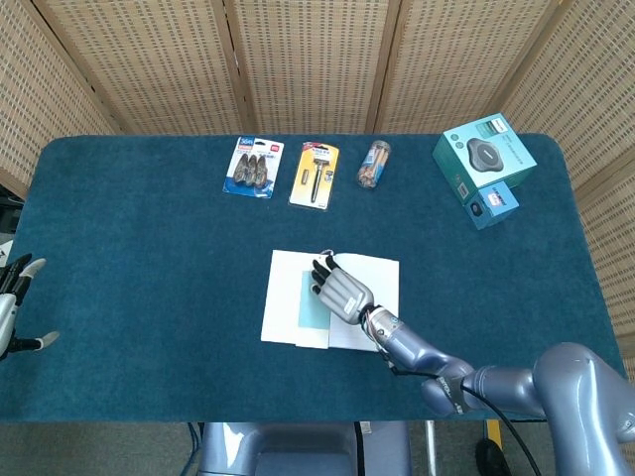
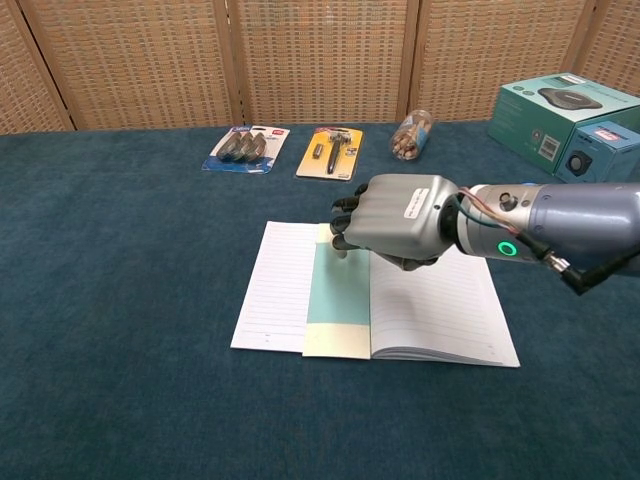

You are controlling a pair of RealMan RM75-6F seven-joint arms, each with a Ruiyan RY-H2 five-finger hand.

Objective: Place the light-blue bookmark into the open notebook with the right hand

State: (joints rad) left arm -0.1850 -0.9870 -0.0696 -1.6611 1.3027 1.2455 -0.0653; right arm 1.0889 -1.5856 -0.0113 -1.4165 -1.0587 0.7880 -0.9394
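The open notebook [image 1: 283,307] [image 2: 275,290] lies flat at the middle of the blue table. The light-blue bookmark [image 1: 313,305] [image 2: 338,295] rests flat on the white page by the spine. My right hand [image 1: 340,288] [image 2: 395,215] hovers over the bookmark's far end, palm down, with its fingers [image 2: 342,222] bent downward and nothing held in them. A small gap shows between the fingertips and the page. My left hand [image 1: 12,302] stays at the table's left edge, fingers apart and empty; the chest view does not show it.
Along the far side lie a blister pack of clips [image 1: 253,167] [image 2: 242,147], a yellow card pack [image 1: 315,175] [image 2: 331,152] and a small jar on its side [image 1: 373,164] [image 2: 411,135]. A teal box [image 1: 484,154] and a small blue box [image 1: 493,203] stand far right.
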